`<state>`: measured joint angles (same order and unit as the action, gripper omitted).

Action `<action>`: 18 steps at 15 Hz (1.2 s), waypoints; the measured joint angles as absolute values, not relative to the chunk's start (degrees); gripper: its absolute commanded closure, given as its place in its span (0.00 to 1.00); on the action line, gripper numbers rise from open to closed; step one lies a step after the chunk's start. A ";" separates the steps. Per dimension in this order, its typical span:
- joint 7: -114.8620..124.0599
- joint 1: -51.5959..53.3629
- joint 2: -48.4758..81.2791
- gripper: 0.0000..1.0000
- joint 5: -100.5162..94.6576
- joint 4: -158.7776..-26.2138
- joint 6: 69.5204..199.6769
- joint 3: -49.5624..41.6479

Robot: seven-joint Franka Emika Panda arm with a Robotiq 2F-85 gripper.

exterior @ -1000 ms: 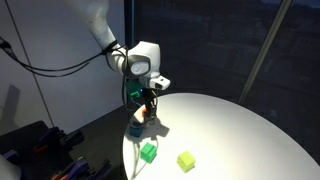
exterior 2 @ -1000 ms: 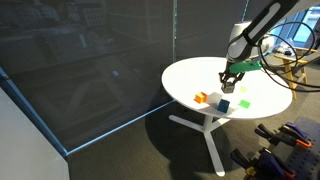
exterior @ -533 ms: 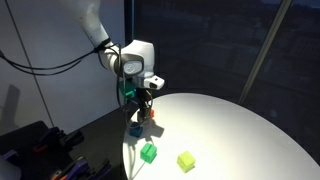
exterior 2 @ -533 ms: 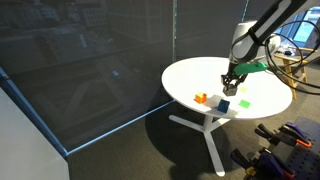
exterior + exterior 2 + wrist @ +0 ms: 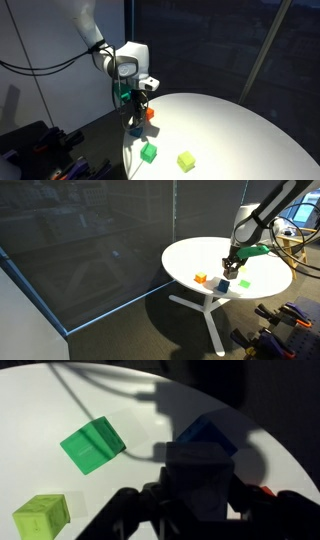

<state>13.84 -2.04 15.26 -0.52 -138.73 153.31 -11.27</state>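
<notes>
Gripper (image 5: 139, 106): your gripper hangs low over the edge of the round white bench (image 5: 235, 130). It shows only as a dark shape, but it stands about half open, seemingly closed on something.
Blue cube (image 5: 134, 127): on the bench, seemingly just below the gripper.
Orange cube (image 5: 150, 113): just beside the blue cube.
Green cube (image 5: 92, 445): near, standing apart.
Yellow-green cube (image 5: 40, 516): beyond the green cube.

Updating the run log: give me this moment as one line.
end effector: above blue block, grip about half open, seemingly closed on something | nearby: green block, yellow-green block | surface: white round table
</notes>
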 measured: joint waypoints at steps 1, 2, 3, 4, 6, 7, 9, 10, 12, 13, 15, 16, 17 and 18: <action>13.75 -2.04 15.26 0.71 -0.52 -138.96 153.67 -11.09; 13.69 -2.04 15.26 0.71 -0.52 -139.13 153.90 -10.86; 13.64 -2.04 15.26 0.71 -0.52 -139.24 154.03 -10.63; 13.62 -2.01 15.26 0.71 -0.52 -139.31 154.08 -10.41; 13.62 -1.97 15.26 0.71 -0.52 -139.36 154.09 -9.97; 13.62 -1.95 15.27 0.71 -0.52 -139.38 154.09 -9.77; 13.62 -1.88 15.33 0.71 -0.53 -139.40 154.11 -9.44; 13.62 -1.79 15.41 0.71 -0.56 -139.40 154.12 -9.38; 13.62 -1.57 15.60 0.71 -0.64 -139.40 154.16 -9.36; 13.62 -1.48 15.72 0.71 -0.66 -139.40 154.18 -9.36; 13.62 -1.37 16.08 0.71 -0.69 -139.38 154.20 -9.36; 13.62 -1.35 16.27 0.71 -0.69 -139.38 154.20 -9.36; 13.62 -1.34 16.43 0.71 -0.69 -139.37 154.21 -9.36; 13.62 -1.32 16.57 0.71 -0.69 -139.36 154.21 -9.36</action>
<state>13.62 -1.32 16.57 -0.69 -139.36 154.21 -9.36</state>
